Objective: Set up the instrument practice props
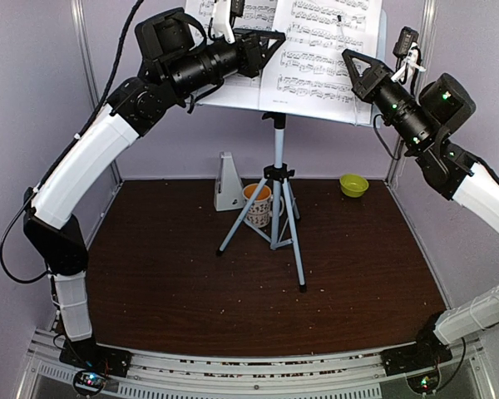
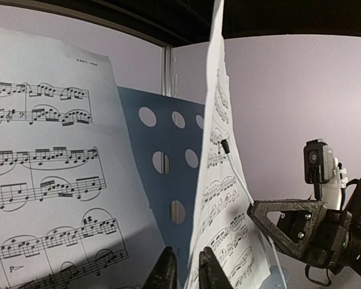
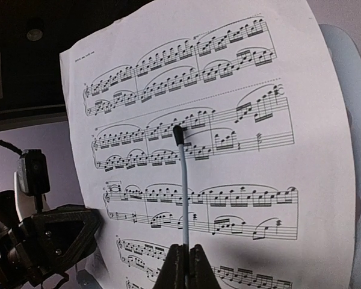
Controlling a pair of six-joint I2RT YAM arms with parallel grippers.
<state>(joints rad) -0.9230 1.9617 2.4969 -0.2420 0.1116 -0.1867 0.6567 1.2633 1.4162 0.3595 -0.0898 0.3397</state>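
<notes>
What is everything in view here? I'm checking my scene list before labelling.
music stand: one, pale perforated desk on grey tripod, far middle of the table
sheet-music pages: two, white, left page and right page on the stand's desk
thin rod: one, pale with black tip, against the right page
metronome: one, white, left of the mug
mug: one, patterned, orange inside, by the tripod's legs
bowl: one, green, far right
table: one, dark brown
left gripper: black, jaws slightly apart at the right page's inner edge
right gripper: black, shut on the thin rod
</notes>
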